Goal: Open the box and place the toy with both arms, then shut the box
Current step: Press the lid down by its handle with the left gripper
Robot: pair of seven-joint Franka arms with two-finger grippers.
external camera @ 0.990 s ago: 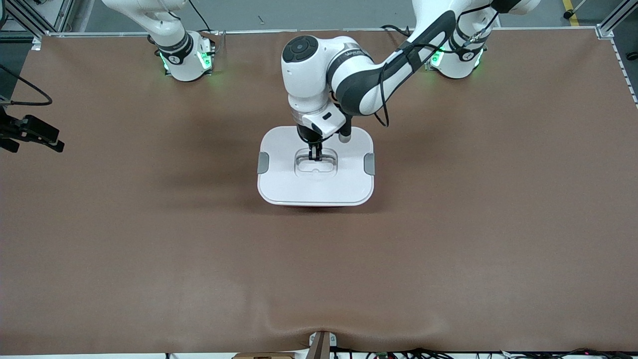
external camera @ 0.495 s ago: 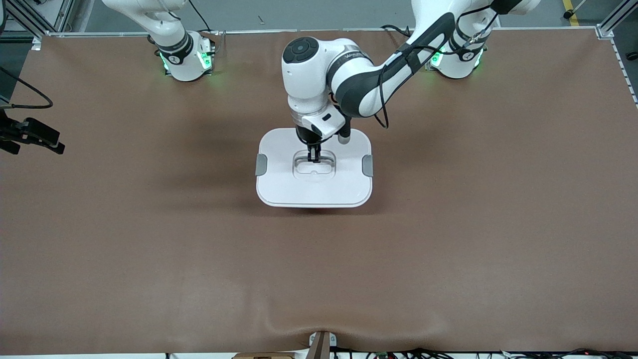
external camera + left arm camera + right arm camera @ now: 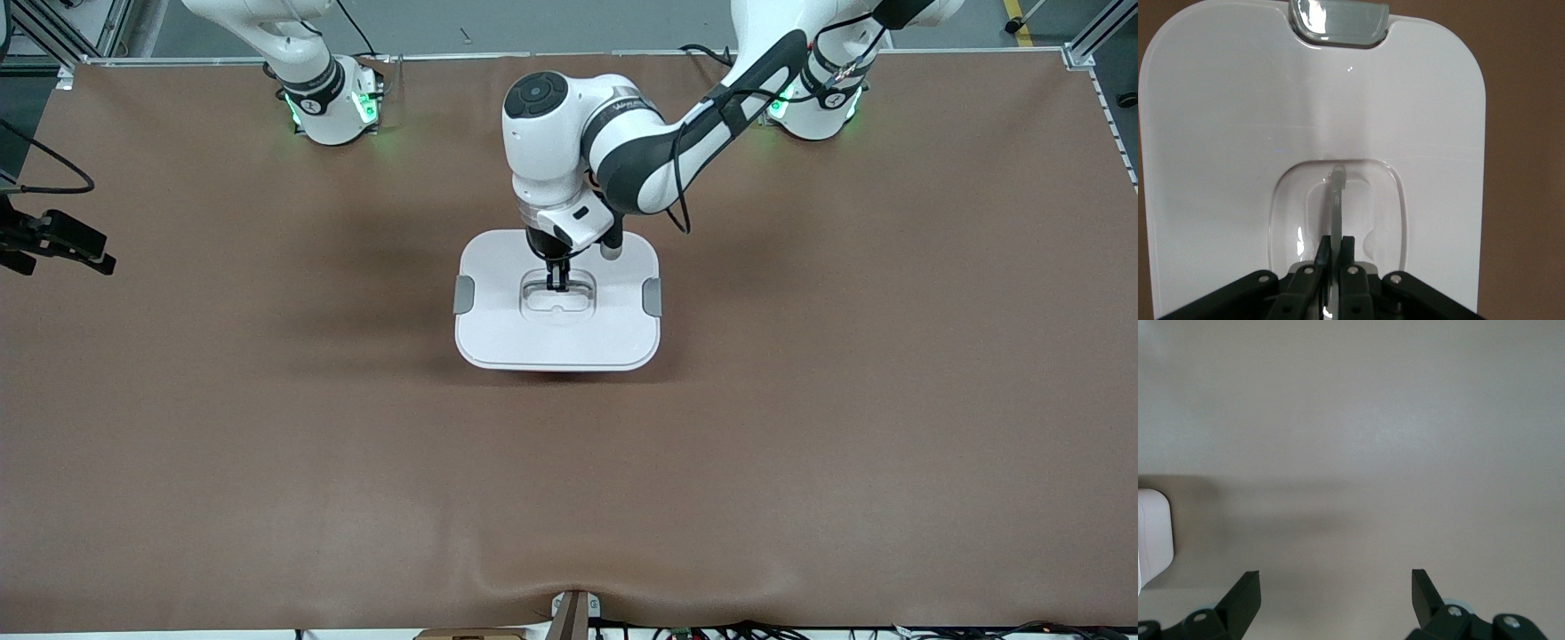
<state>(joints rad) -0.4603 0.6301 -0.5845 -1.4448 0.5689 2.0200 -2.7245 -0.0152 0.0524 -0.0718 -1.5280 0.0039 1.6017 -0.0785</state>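
Table of brown matting (image 3: 267,462), bare in its near half. From my screen, the white rounded-rectangular lid (image 3: 498,333) of the box sits mid-table, a grey clip at its 9 o'clock (image 3: 463,294) and another at 3 o'clock (image 3: 652,296). I see only a thin dark-red sliver below its near edge, so I cannot say whether it is seated or lifted. No toy in view.

Left gripper (image 3: 557,283) is clamped on the clear recessed handle (image 3: 1336,193) at lid centre; the left wrist view shows both fingers (image 3: 1352,270) pinching the thin upright bar.

Handling, my guess: lid is stiff, light, glossy and slippery; the handle is the sensible hold, though one narrow pinch may let it tilt.

Right gripper (image 3: 1335,587), jaws apart, waits off at the right arm's end over bare matting, holding nothing. Nothing crowds the box.
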